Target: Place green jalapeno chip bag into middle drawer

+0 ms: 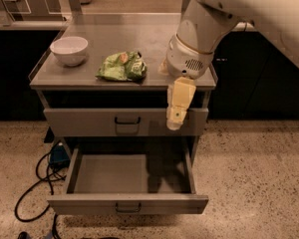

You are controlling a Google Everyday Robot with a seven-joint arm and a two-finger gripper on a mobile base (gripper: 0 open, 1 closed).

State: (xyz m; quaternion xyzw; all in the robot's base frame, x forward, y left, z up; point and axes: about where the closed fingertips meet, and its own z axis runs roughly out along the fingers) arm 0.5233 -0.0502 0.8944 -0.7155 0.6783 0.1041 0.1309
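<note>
The green jalapeno chip bag (120,66) lies flat on the grey countertop, near its front edge and a little left of centre. The middle drawer (127,203) is pulled out and its inside shows nothing in it. My gripper (174,119) hangs pointing down in front of the counter's front right edge. It is across the right end of the closed upper drawer (89,121) and above the open drawer's right side. It is to the right of the bag, lower than it, and apart from it. It holds nothing that I can see.
A white bowl (69,50) stands at the counter's left. My big white arm (199,39) covers the counter's right part. Black cables (37,183) and a blue object lie on the floor left of the cabinet. Dark cabinets stand on both sides.
</note>
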